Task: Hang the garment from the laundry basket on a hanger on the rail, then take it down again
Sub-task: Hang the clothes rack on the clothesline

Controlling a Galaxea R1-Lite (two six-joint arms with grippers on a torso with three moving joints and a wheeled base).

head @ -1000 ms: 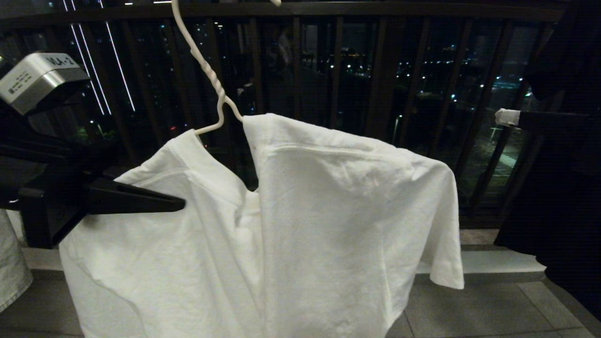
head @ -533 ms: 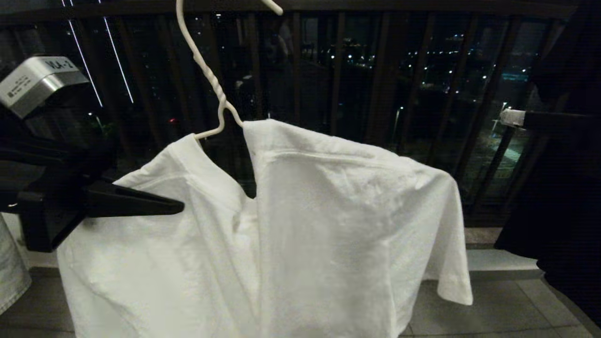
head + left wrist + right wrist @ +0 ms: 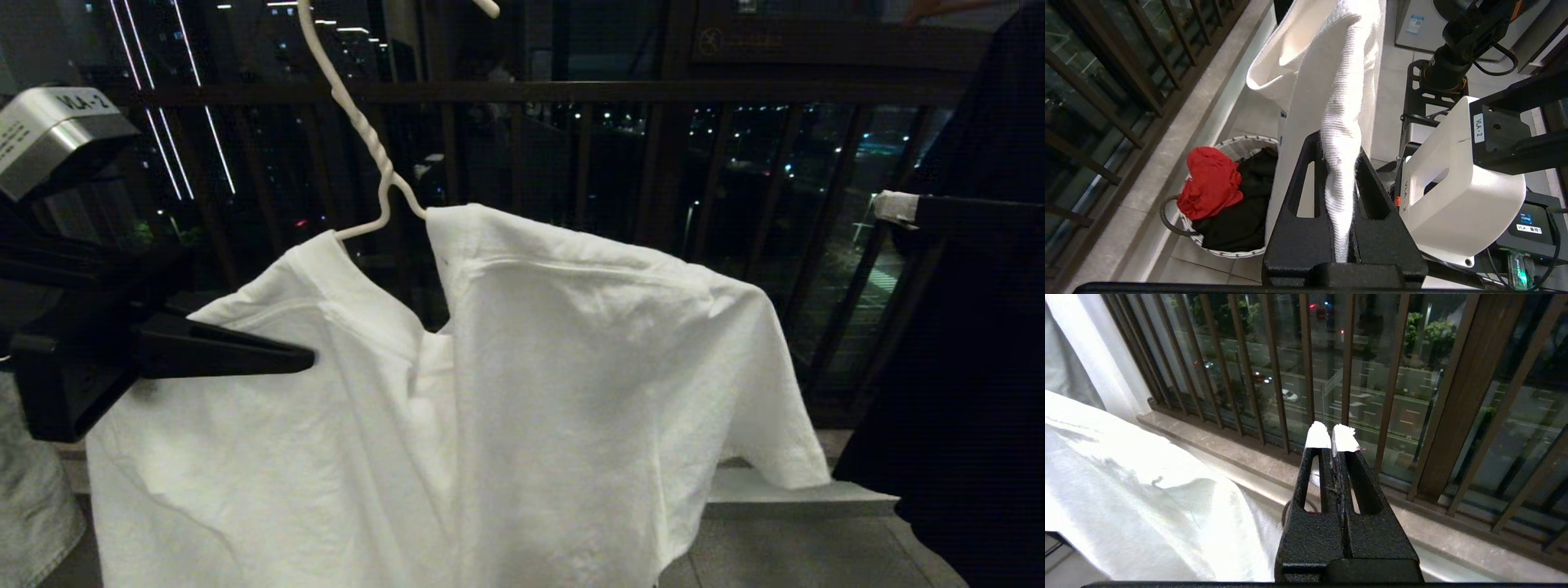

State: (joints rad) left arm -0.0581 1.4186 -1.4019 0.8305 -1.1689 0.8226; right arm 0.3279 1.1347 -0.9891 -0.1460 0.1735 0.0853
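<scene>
Black and wedge-shaped, the left gripper (image 3: 306, 359) reaches in from the left, its fingers pinched on a fold of the garment (image 3: 522, 392) at the near shoulder (the wrist view shows the cloth running between them). To its right the white T-shirt hangs on the hanger (image 3: 371, 151), whose hook runs up out of view. Down on the floor by the balustrade (image 3: 588, 155) sits the laundry basket (image 3: 1231, 253), holding red and black clothes. Far right, the right gripper (image 3: 886, 206) hovers with its taped tips pressed together, holding nothing.
</scene>
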